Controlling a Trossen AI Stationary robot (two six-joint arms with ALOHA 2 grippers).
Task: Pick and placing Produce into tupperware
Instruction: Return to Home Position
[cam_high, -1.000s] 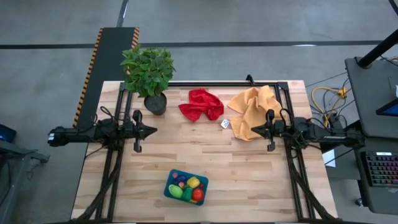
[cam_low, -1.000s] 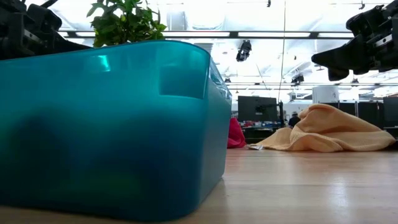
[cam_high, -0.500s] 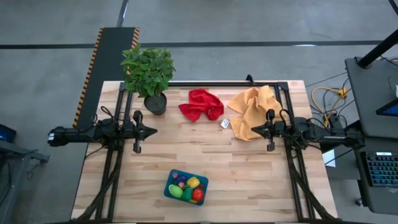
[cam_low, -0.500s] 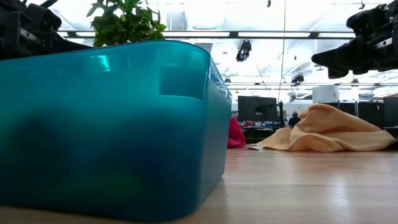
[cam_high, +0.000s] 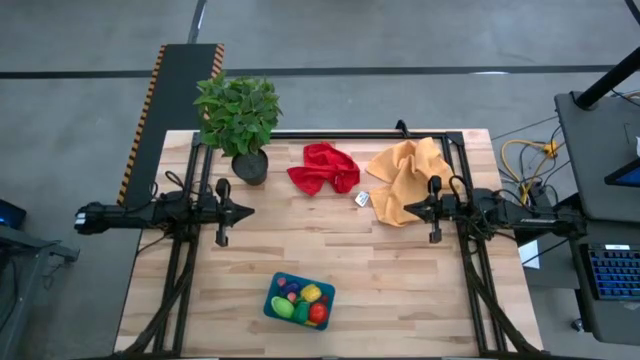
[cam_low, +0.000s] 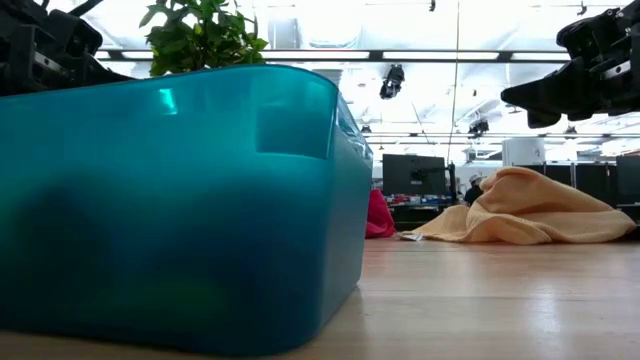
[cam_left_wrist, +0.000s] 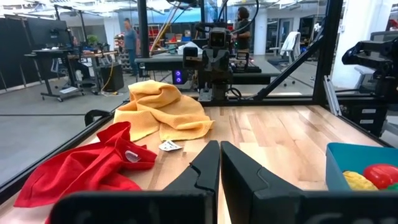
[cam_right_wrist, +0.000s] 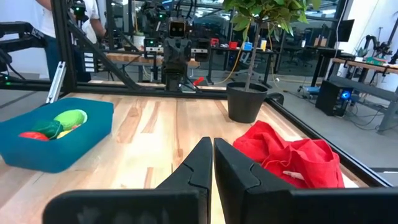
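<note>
Clearly, each wrist view shows its claw closed on nothing: the left claw (cam_left_wrist: 219, 149) and the right claw (cam_right_wrist: 212, 146), fingers pressed together, at opposite sides of the desk (cam_high: 400, 290). From above, the teal tupperware (cam_high: 270, 297) sits well apart from both, near the desk edge opposite the plant (cam_high: 238, 115), with red, yellow and green produce (cam_high: 303, 300) inside. The low view gives only its cloudy wall.

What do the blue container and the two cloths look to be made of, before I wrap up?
The tupperware: likely translucent teal plastic with a glossy finish, since light glints on its wall. The red cloth and yellow cloth: apparently soft matte fabric, crumpled into folds. The left gripper and right gripper hang shut and empty.
</note>
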